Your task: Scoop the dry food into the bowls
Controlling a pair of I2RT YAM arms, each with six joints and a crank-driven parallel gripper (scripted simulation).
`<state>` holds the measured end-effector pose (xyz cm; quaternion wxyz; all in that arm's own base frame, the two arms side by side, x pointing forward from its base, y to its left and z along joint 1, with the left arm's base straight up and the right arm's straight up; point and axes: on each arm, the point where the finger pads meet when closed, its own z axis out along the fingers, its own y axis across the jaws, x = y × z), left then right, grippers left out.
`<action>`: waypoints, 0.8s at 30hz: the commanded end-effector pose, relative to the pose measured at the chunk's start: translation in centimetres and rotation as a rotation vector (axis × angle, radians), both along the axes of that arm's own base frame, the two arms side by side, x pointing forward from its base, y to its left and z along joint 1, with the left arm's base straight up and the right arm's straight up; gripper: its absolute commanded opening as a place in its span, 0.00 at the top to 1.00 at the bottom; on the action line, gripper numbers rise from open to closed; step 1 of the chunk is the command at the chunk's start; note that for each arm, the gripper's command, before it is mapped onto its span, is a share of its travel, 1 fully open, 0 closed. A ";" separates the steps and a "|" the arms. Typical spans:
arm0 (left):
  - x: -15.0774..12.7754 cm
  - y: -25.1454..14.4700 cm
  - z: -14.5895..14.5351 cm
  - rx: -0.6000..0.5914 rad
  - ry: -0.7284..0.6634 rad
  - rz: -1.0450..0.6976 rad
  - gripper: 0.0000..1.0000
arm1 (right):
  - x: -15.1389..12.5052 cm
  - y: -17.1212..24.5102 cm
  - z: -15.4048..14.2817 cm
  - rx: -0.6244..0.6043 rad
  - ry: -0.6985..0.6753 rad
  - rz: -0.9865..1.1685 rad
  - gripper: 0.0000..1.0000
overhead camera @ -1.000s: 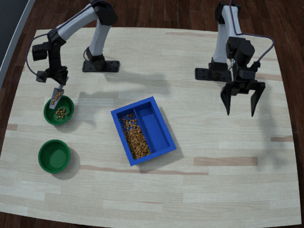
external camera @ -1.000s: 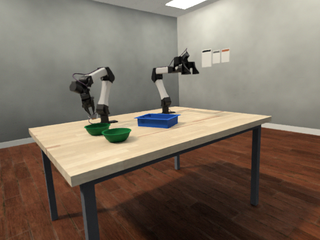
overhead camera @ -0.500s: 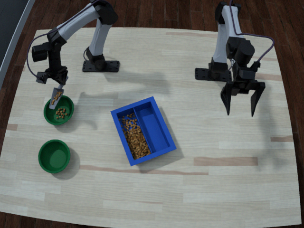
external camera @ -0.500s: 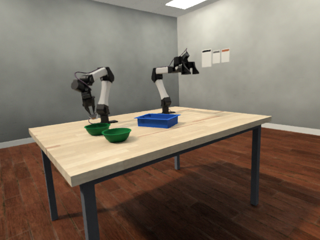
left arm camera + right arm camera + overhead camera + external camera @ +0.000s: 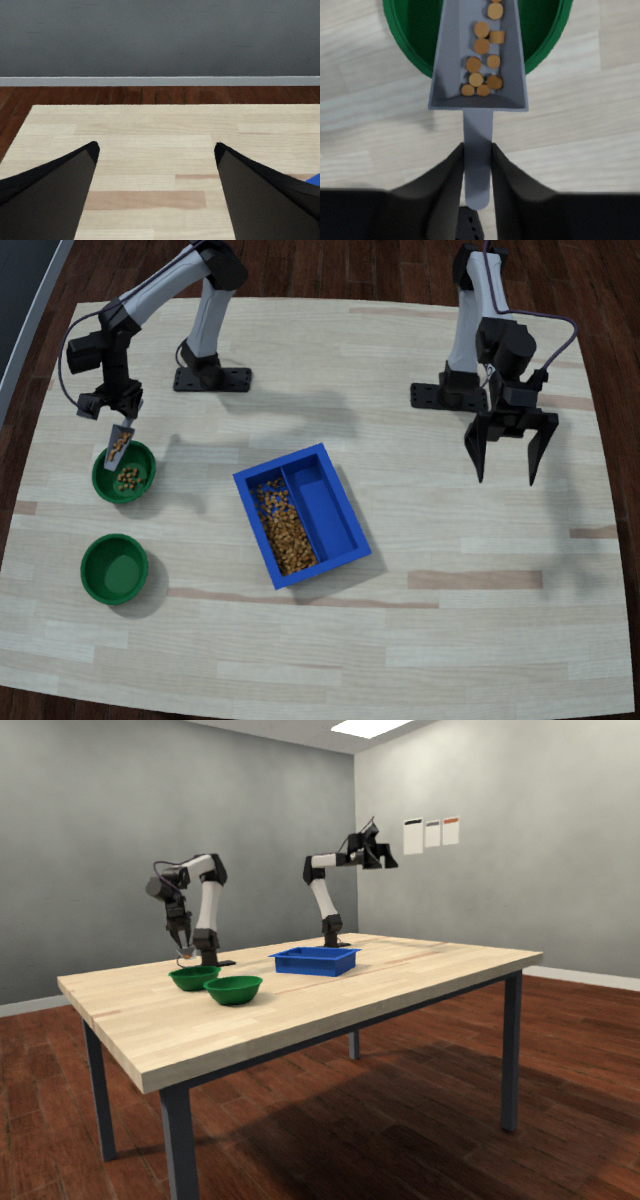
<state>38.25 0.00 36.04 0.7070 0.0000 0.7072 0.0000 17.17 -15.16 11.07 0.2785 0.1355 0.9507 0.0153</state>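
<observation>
We find the pale butcher-block table (image 5: 320, 648) (image 5: 330, 1009) (image 5: 145, 165) standing on reddish wood flooring (image 5: 413, 1133), our right claw (image 5: 135, 404) (image 5: 181, 943) (image 5: 478, 145) pinching the loaded scoop (image 5: 119, 446) (image 5: 477, 95), our left claw (image 5: 507, 481) (image 5: 385, 865) (image 5: 156, 144) spread.

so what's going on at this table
The right arm's tool grips a scoop of food pieces over a green bowl that already has some in it. The other bowl looks empty. The blue box holds more food; the left arm's tool is open, holding nothing.
</observation>
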 end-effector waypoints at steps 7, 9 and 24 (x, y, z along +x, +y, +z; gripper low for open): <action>-0.2 0.0 1.6 -0.001 -0.039 0.000 0.00 | 0.7 -1.0 1.6 -0.061 0.005 -0.006 1.00; -0.2 0.0 1.6 -0.001 -0.039 0.000 0.00 | 0.7 -0.8 1.5 -0.054 0.024 -0.006 1.00; -0.2 0.0 1.6 -0.001 -0.039 0.000 0.00 | 0.8 -0.8 2.2 -0.102 0.060 -0.010 1.00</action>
